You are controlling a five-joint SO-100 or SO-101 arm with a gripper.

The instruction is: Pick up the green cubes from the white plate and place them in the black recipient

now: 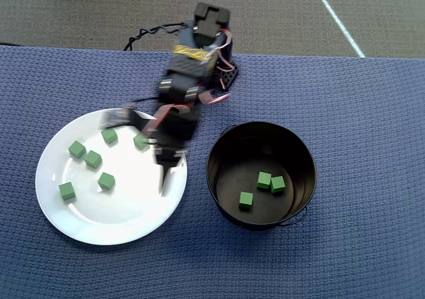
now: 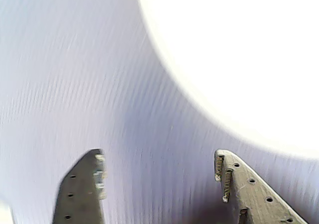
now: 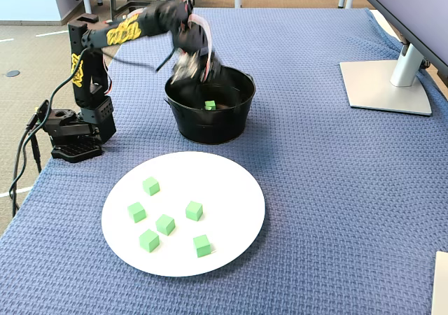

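One blue woven tablecloth (image 3: 336,189).

In the overhead view the white plate (image 1: 99,222) lies on the cloth-covered table (image 1: 372,113) toward its left edge, with the black recipient (image 1: 300,146) just beside it on the right, apart from it. Six green cubes (image 1: 93,159) sit on the plate's left and rear part; three more lie in the recipient. The arm's base (image 1: 211,16) stands at the table's rear edge.
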